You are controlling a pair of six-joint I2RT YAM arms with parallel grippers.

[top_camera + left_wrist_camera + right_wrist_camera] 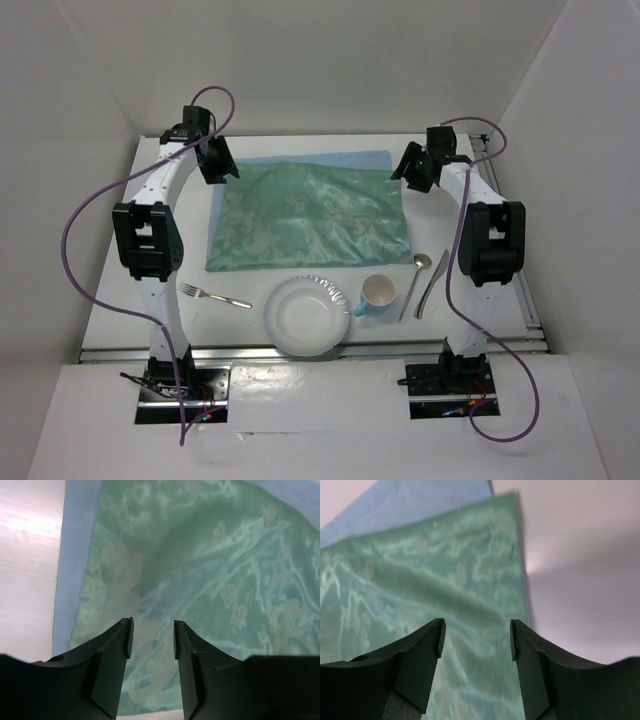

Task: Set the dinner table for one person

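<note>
Checking the overhead view, I see the white counter [240, 328] spanning the whole workspace beneath both arms, with a metal rail [300, 352] along its near edge. Left claw [218, 166] hangs over the far-left corner of the green patterned mat [310, 215]. Its jaws are spread with nothing between them; my wrist view shows only mat through the gap. Fork [215, 296] lies on bare counter beside the left arm. A blue cloth [300, 160] peeks out past the mat's far edge. White plate [305, 318] sits just in front of the mat, with the cup [377, 296] just beside it on the right. Spoon [412, 290] and knife [432, 284] come next, side by side. Right claw [412, 170] hangs over the mat's far-right corner, jaws likewise spread and empty.
</note>
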